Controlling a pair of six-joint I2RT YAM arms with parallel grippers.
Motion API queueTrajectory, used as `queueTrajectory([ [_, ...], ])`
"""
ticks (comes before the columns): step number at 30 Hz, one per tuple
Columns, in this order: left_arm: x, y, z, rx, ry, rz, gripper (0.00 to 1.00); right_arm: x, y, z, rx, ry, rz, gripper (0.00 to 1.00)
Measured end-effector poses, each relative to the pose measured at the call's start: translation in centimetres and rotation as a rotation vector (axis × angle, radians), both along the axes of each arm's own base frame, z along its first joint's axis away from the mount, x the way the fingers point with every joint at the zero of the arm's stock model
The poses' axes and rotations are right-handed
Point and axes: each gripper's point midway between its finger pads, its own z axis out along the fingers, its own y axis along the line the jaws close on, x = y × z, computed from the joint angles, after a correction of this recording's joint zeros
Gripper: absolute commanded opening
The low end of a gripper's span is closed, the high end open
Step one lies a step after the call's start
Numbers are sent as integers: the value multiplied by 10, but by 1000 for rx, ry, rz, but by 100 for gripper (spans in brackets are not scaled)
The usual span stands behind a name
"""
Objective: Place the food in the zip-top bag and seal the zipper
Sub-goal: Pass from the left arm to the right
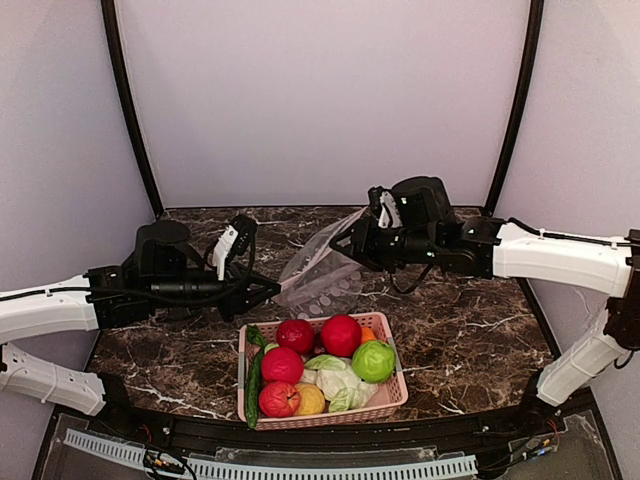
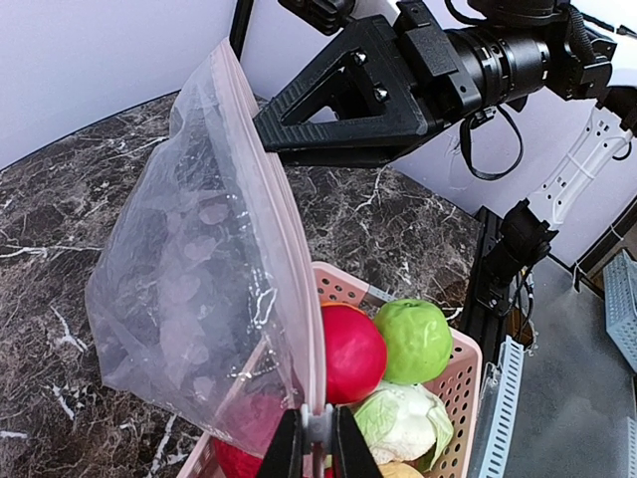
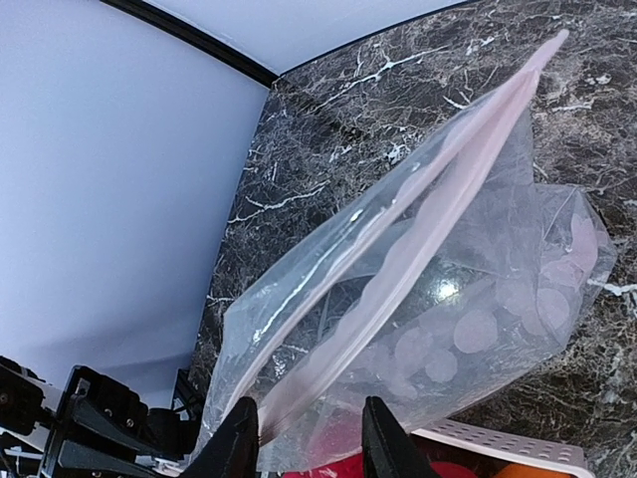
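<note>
Surface [image 1: 480, 340]: dark marble; carries the basket, with the bag above it.
Bag [image 1: 320, 275]: clear with pale oval prints, hanging slack between the two arms, just behind the basket. Whether its bottom touches the surface, I cannot tell.
Basket [image 1: 393, 392]: pink, near the front edge, holding the food.
Food: red ball [image 1: 341, 335], green ball [image 1: 373, 360], cabbage [image 1: 335, 382] and yellow ball [image 1: 310, 400] inside; cucumber [image 1: 253, 385] along the left rim.
Right gripper [image 3: 312, 440]: jaws spread, one on each side of the bag's mouth edge.
Left gripper [image 2: 318, 438]: jaws pressed together, pinching the bag's lower corner at the zipper.
Zipper [image 3: 438, 199]: pinkish strip, running slantwise from one gripper up to the other.
</note>
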Motion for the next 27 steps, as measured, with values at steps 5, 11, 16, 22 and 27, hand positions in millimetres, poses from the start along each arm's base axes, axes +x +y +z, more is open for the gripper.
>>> queueTrajectory([
  [5,-1,0,-3,3,6,-4,1,1,4,-3,0,4,10,27],
  [11,-4,-1,-4,1,12,-19,1,1,8,2,18,-7,27,15],
  [16,-6,-2,-3,-2,17,-34,1,0,10,5,31,-14,38,0],
  [22,-7,-3,-7,7,27,-43,42,1,13,11,41,-42,56,0],
  [27,-4,-2,1,35,23,-26,72,-1,14,13,32,-75,87,0],
])
